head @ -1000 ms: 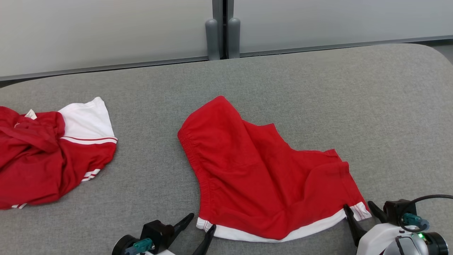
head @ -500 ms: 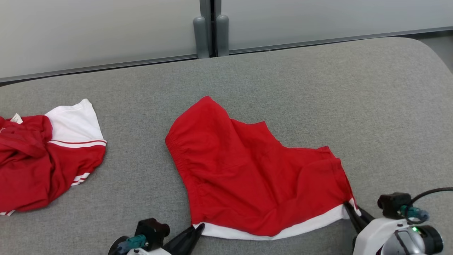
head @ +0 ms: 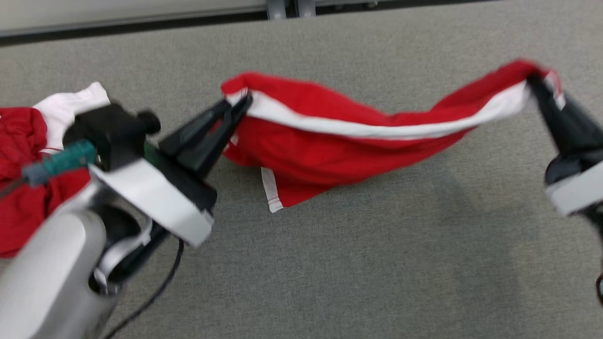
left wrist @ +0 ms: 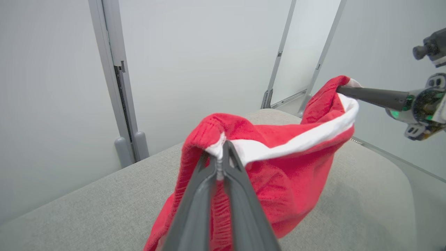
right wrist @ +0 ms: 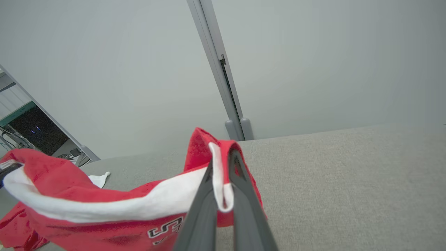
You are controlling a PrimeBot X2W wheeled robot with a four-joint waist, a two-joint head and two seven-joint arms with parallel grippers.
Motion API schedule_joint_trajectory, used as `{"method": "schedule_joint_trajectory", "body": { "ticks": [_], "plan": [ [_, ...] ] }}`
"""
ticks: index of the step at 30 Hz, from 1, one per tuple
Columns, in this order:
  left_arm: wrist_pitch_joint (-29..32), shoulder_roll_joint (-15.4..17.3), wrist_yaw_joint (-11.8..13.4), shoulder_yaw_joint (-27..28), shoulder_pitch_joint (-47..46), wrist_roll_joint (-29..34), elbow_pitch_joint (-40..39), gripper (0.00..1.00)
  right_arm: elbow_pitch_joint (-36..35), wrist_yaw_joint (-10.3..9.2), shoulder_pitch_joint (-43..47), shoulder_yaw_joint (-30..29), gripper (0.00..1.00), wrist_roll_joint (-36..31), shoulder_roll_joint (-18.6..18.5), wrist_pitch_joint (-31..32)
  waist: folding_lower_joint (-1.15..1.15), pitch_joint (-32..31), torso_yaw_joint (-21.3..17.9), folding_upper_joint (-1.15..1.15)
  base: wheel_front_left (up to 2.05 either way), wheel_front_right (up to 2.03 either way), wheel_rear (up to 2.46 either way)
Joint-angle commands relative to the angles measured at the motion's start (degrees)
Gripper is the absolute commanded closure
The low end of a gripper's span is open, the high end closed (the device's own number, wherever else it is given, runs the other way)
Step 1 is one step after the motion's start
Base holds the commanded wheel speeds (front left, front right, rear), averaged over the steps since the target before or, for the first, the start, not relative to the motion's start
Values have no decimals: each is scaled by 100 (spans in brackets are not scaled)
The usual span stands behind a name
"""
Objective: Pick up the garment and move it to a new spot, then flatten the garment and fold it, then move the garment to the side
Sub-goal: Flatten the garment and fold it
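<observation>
The garment (head: 330, 155), red shorts with a white hem band, hangs above the grey table (head: 358, 263), stretched between both grippers. My left gripper (head: 242, 101) is shut on the hem's left corner, and the left wrist view shows its closed tips (left wrist: 220, 153) pinching white trim on the garment (left wrist: 285, 174). My right gripper (head: 534, 82) is shut on the hem's right corner; the right wrist view shows its tips (right wrist: 220, 164) clamped on the band of the garment (right wrist: 104, 205). The lower part of the cloth sags toward the table.
A second red and white garment (head: 28, 155) lies crumpled at the table's left edge, partly behind my left arm. A grey wall with a vertical post (head: 287, 7) runs along the table's far side.
Both grippers went from open to shut on the hem corners and raised the shorts off the table, stretched between them. The head camera has tilted down, shifting the whole picture.
</observation>
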Motion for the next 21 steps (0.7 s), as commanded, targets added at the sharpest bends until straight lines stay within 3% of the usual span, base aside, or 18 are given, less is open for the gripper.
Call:
{"method": "schedule_joint_trajectory", "body": {
  "ticks": [1, 7, 10, 16, 21],
  "plan": [
    [103, -19, -36, 53, -391, -59, 82, 100, 24, 1, -395, -113, 100, 14, 25, 98, 0, 563, 161, 0, 0, 0, 0],
    [624, -425, -93, 274, -3012, -216, 1379, 100, 1019, 1, -3162, -519, 100, -509, 263, 498, 0, 1498, 303, 0, 0, 0, 0],
    [598, -660, -115, 354, -4156, -205, 2295, 100, 1861, 1, -4382, -682, 100, -895, 449, 342, 0, 1768, 340, 0, 0, 0, 0],
    [-100, -959, 15, 531, -6024, 257, 4033, 100, 3530, -6, -6420, -1137, 100, -1430, 738, -814, 0, 2177, 237, 0, 0, 0, 0],
    [-923, -1248, -12, 485, -6890, 525, 4978, 100, 4769, -1, -7322, -919, 100, -1463, 774, -1784, 0, 2524, 218, 0, 0, 0, 0]
  ]
}}
